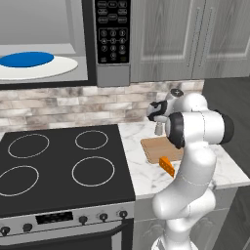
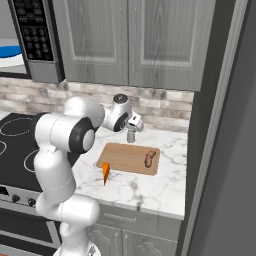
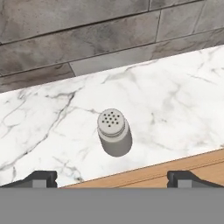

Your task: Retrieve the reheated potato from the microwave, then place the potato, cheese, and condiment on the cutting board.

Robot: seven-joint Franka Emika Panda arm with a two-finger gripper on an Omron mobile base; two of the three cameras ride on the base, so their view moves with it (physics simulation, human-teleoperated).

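1. We hold our gripper [image 3: 112, 177] above the shaker [image 3: 114, 132], fingers wide apart, nothing in them.
2. The shaker stands on the counter [image 3: 175, 105], just past the far edge of the board [image 2: 127, 157].
3. It is tall and thin, so a bump could tip it and make it roll.
4. It stands upright, holes on top.
5. The potato [image 2: 149, 158] lies on the right of the board, pointing near to far.

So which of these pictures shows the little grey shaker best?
The hand view: the condiment stands unobstructed on marble behind the cutting board, holes visible. In the right base view it is small, beneath the hand; in the left, small too, left of the arm.
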